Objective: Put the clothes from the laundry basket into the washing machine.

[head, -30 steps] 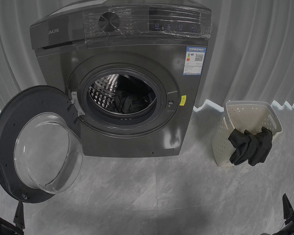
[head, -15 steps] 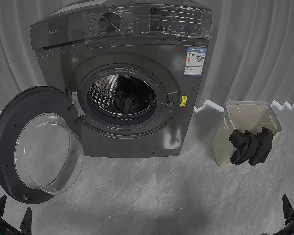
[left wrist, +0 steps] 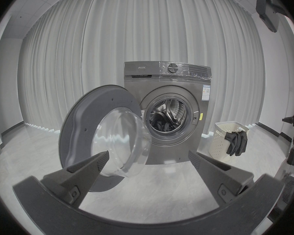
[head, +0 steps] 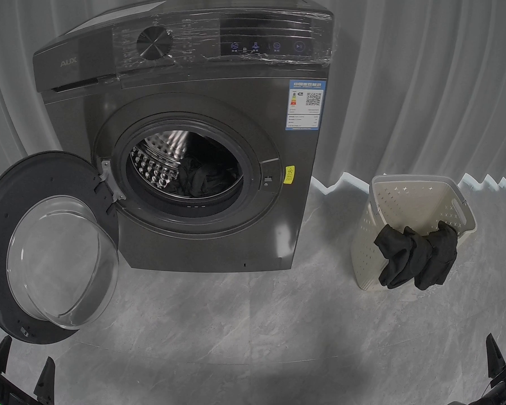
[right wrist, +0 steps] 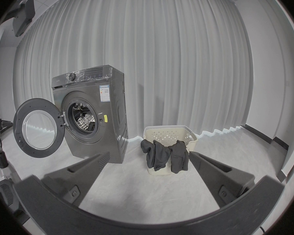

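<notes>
Left claw (left wrist: 147, 153) and right claw (right wrist: 148, 154) apart, empty | washing machine (head: 208, 91) well ahead of left claw, door (head: 39, 175) open, dark laundry (head: 199, 178) inside | basket (head: 370, 237) ahead of right claw, black garments (head: 413, 254) draped over rim

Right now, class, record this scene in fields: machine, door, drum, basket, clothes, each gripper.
Washing machine: grey front-loader, on the floor before a curtain
Door: swung fully open at the robot's left
Drum: dark clothes lying inside
Laundry basket: pale, on the floor right of the machine
Basket clothes: dark pieces draped over the near rim
Left gripper: low, fingers open, empty
Right gripper: low, fingers open, empty
</notes>
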Robot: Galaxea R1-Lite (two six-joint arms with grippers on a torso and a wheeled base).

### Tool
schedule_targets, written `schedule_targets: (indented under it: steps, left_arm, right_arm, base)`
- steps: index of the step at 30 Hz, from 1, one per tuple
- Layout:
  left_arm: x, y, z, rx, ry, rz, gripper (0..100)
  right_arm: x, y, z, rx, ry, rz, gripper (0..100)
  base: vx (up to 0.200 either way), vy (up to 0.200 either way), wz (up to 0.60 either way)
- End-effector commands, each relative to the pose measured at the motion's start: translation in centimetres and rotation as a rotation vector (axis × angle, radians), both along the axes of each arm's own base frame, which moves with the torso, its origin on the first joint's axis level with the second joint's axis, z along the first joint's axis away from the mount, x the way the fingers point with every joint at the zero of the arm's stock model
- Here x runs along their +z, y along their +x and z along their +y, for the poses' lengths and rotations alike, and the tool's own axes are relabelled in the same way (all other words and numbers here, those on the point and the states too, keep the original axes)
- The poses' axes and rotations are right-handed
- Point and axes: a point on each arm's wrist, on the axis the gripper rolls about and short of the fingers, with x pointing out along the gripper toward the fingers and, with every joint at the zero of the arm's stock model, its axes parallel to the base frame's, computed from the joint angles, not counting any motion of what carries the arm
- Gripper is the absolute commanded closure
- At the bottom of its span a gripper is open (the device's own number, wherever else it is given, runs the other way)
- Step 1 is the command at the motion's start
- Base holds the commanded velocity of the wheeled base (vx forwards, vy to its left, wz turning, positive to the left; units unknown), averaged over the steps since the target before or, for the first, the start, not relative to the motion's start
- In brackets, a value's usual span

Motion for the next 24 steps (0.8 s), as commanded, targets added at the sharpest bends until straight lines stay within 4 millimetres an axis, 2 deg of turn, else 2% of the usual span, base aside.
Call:
schedule_targets:
  steps: [1, 24]
  left_arm:
    - [-0.46, 0.02, 0.00, 0.001, 0.001, 0.003, 0]
    - [-0.51, 0.03, 0.00, 0.002, 0.000, 0.004, 0]
  right_arm:
    - [-0.52, 0.03, 0.00, 0.000, 0.000, 0.004, 0]
    - [-0.52, 0.03, 0.00, 0.000, 0.000, 0.004, 0]
  base:
    - [0.000, 0.000, 0.00]
    - [0.000, -0.191, 0.00]
